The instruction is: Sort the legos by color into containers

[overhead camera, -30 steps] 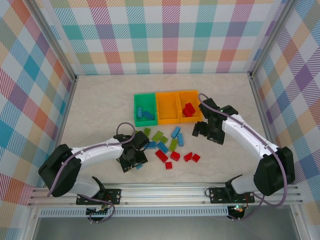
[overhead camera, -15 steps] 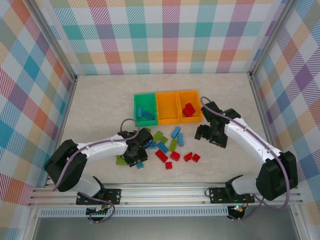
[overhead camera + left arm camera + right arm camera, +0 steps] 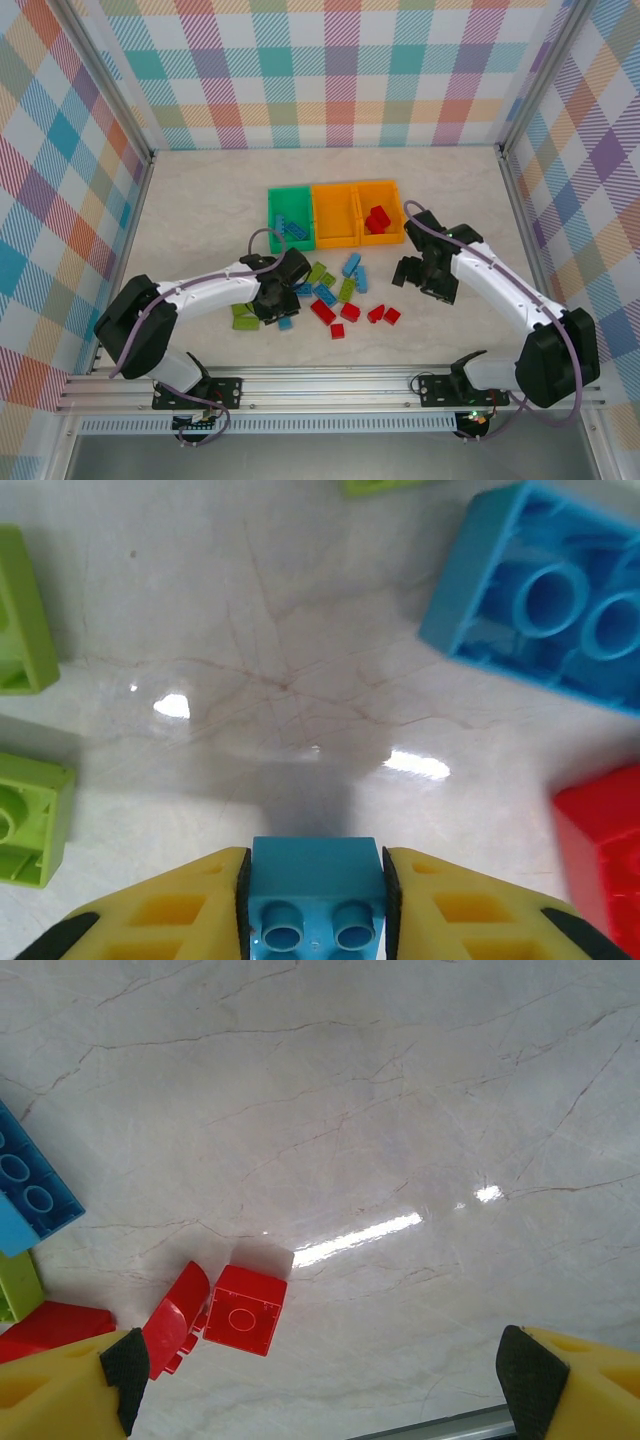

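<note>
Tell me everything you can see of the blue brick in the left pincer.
The light blue lego brick is a small glossy plastic block: two round studs show on the face toward the wrist camera, the rest cut off by the picture's edge. It sits squarely clamped in the left pincer, a yellow finger pressed on each side. Its shadow falls on the marbled table just ahead. No other brick touches it; whether it rests on the table cannot be told.

Red, blue and lime legos (image 3: 322, 311) dot a seemingly cream, veined tabletop (image 3: 200, 205) by one green container (image 3: 272, 222), two orange containers (image 3: 335, 215) and plaid walls (image 3: 340, 70).
</note>
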Available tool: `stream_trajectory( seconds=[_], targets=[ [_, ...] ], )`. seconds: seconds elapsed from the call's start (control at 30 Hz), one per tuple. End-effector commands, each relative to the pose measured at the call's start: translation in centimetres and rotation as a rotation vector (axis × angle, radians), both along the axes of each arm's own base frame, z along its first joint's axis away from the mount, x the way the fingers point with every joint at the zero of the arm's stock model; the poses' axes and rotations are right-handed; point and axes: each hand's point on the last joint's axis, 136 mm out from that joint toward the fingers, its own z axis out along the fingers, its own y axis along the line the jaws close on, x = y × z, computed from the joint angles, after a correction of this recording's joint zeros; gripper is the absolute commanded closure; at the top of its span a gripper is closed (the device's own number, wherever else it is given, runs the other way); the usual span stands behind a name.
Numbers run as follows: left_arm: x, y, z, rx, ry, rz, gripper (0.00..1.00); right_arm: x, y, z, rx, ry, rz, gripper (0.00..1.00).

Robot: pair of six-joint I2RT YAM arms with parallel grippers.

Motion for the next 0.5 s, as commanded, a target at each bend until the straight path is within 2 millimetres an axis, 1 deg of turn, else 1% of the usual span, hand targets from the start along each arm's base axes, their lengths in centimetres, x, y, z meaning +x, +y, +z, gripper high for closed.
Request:
stream_trajectory(
  seconds=[0.0,0.03,0.13,0.27,0.37,0.47],
  targets=[
    [3.1,0.9,3.3,0.011,-0.097,0.008,0.64,-0.4,0.0,0.0,0.02,0.001,-0.024,0.1],
    [4.1,1.1,4.0,0.012,-0.125,0.012,0.64,-0.4,0.2,-0.2,0.032,0.004,-0.02,0.1],
    [8.3,1.8,6.7,-0.001,-0.208,0.038,0.64,-0.9,1.5,-1.0,0.068,0.013,0.016,0.12],
    [14.1,2.0,10.0,-0.004,-0.293,0.027,0.63,-2.4,2.5,-2.1,0.095,0.081,0.019,0.13],
    [18.1,2.1,11.3,0.007,-0.342,0.021,0.63,-4.0,2.8,-2.8,0.107,0.144,-0.023,0.12],
    [21.6,1.8,11.3,0.012,-0.366,0.015,0.62,-4.8,3.9,-3.9,0.159,0.178,-0.068,0.12]
  ],
)
